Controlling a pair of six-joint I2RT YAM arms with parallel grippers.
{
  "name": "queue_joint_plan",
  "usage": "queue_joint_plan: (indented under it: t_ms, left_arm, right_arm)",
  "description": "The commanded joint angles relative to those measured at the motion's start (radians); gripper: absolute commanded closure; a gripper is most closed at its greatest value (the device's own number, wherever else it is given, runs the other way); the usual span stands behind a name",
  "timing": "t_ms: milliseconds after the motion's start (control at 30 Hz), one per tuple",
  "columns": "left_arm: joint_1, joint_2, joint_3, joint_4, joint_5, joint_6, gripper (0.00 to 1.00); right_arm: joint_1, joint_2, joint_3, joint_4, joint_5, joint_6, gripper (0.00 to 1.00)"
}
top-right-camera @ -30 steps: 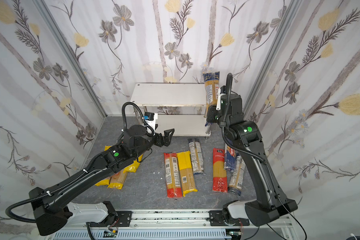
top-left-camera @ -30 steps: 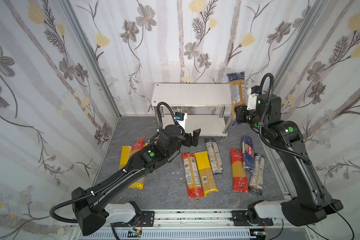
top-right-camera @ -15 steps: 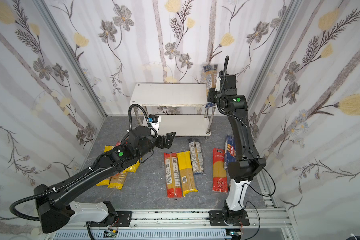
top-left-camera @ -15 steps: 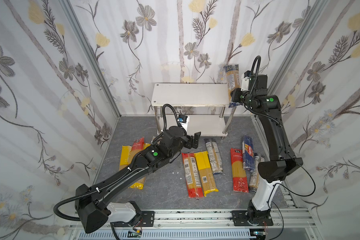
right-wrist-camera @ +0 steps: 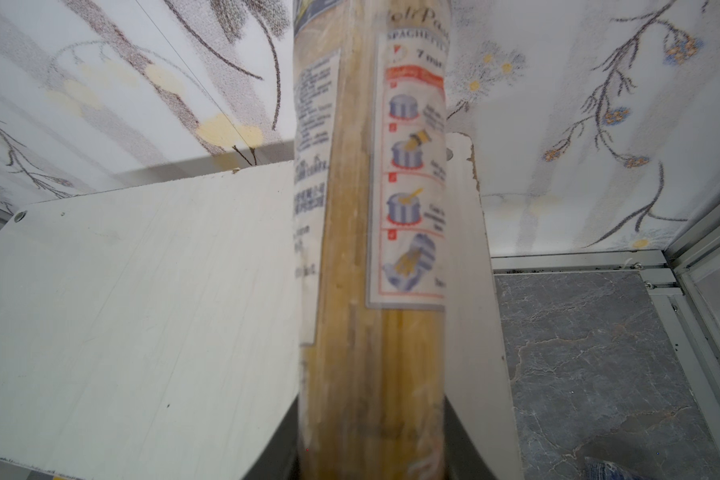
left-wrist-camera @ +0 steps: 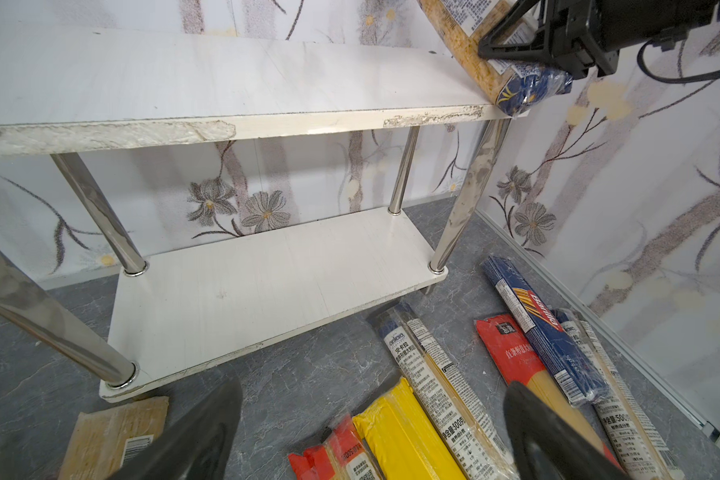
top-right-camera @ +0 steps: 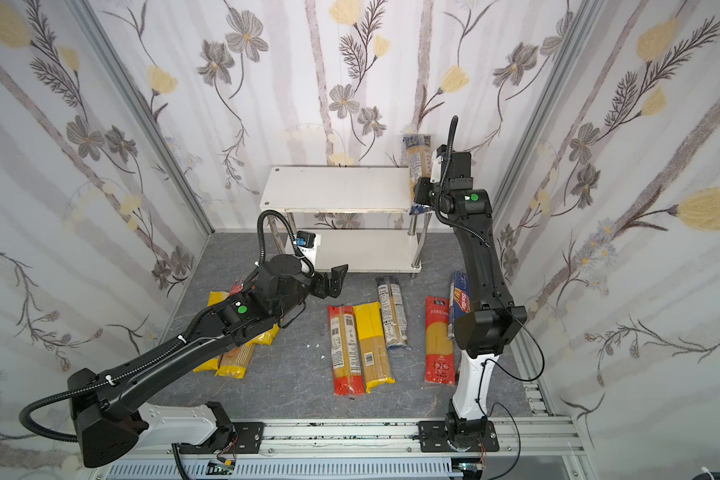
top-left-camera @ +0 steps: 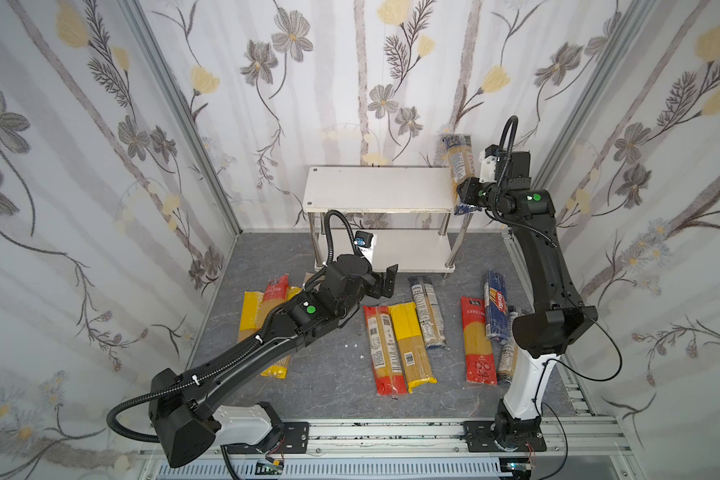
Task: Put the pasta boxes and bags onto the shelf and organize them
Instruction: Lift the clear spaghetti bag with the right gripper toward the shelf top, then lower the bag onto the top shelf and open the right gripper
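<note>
Right pincer (top-left-camera: 463, 194) is clamping the blue-ended spaghetti bag (top-left-camera: 458, 160) near its lower end, jaws pressing in on both sides. The bag is standing tilted along the right short edge of the shelf (top-left-camera: 375, 187) top board. Its lower blue end is poking just past the front right corner and its upper end is rising toward the back wall.

Likely reasoning: laying it along that end is keeping the rest of the board free for more packs, and the low grip is letting the arm pivot it flat.

Left pincer (top-left-camera: 385, 282) is hanging wide open and empty above the tabletop (top-left-camera: 337, 374), just before the lower board's front edge, probably lining up for another pick. Barilla box (top-left-camera: 500, 299) and the other bags (top-left-camera: 395, 345) are lying on the tabletop in front of the shelf.
</note>
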Motion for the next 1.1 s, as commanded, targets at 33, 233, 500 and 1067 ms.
queue_joint_plan:
  t_ms: [33,233,500,1067]
  left_arm:
    - [0.000,-0.019,-0.013,0.022,-0.041,0.000,0.00]
    - [0.000,-0.043,-0.032,0.022,-0.046,0.003,0.00]
    - [0.001,-0.078,-0.055,0.022,-0.062,-0.007,0.00]
    - [0.000,-0.257,-0.229,0.023,-0.028,-0.142,0.00]
  right_arm:
    - [-0.003,0.016,0.011,0.109,0.010,0.016,0.54]
    - [-0.001,0.022,0.009,0.079,0.010,0.024,0.42]
    - [0.000,-0.016,0.006,0.064,0.034,0.016,0.17]
    - [0.077,-0.491,-0.508,0.104,0.201,0.005,0.04]
